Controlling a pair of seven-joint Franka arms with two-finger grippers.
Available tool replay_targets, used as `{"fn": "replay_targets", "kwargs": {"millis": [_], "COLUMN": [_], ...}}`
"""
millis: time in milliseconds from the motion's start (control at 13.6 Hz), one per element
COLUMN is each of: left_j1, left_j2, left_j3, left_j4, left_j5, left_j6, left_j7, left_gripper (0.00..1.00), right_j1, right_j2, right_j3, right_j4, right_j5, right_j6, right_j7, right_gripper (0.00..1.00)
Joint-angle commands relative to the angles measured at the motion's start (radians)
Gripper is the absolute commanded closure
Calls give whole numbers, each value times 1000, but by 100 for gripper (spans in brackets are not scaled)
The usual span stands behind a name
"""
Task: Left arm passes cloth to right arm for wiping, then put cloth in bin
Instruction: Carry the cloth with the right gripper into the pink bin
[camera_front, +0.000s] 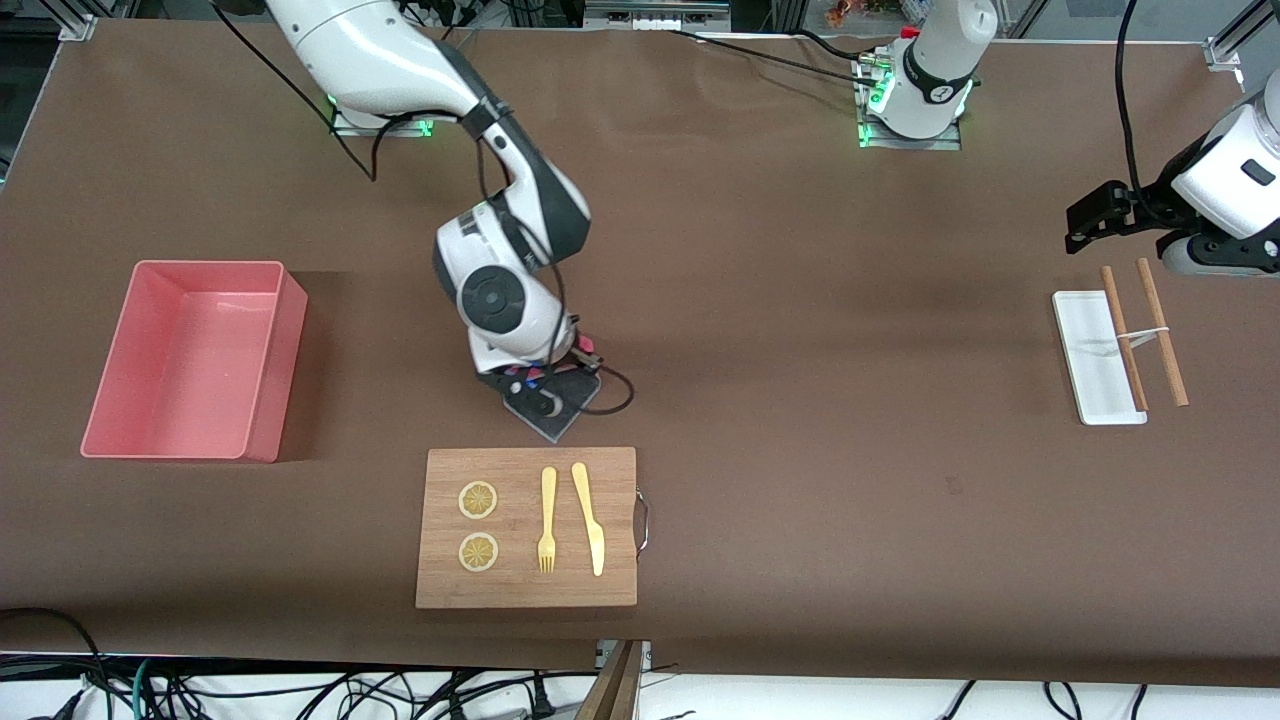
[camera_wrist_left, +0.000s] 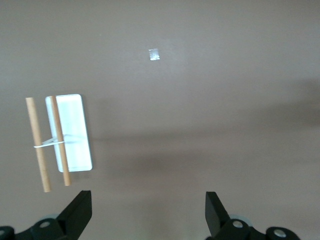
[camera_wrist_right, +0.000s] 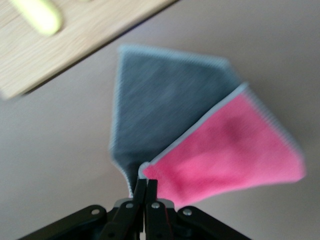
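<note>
Brown covering spans the bench, with the bin at the right arm's end. Right end effector is pinched shut on a corner of the cloth (pink on one face, grey on the other), which hangs low over the bench just beside the wooden board. Left end effector waits with fingers wide apart, holding nothing, near the white tray.
</note>
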Motion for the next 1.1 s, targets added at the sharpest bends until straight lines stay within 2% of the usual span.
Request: {"fn": "replay_targets", "kwargs": {"millis": [0, 293, 734, 1027], "left_j1": [20, 24, 32, 44], "left_j2": [14, 15, 35, 45], "left_j3": [12, 12, 12, 13], "left_j4": [30, 45, 47, 91], "left_j5": [-27, -16, -12, 18], "left_j6": [-36, -33, -29, -24], "left_j7": [23, 52, 48, 55], "left_gripper": [0, 0, 0, 0], "right_j1": [-100, -230, -247, -247], "right_j2": [-6, -17, -49, -147], "right_j3": [10, -14, -203, -270], "right_j4": [-2, -1, 1, 5], "right_j5": [-3, -49, -58, -57], "right_j6": [-81, -205, -320, -454], "right_j7": [-167, -433, -790, -910], "right_gripper": [100, 100, 100, 100]}}
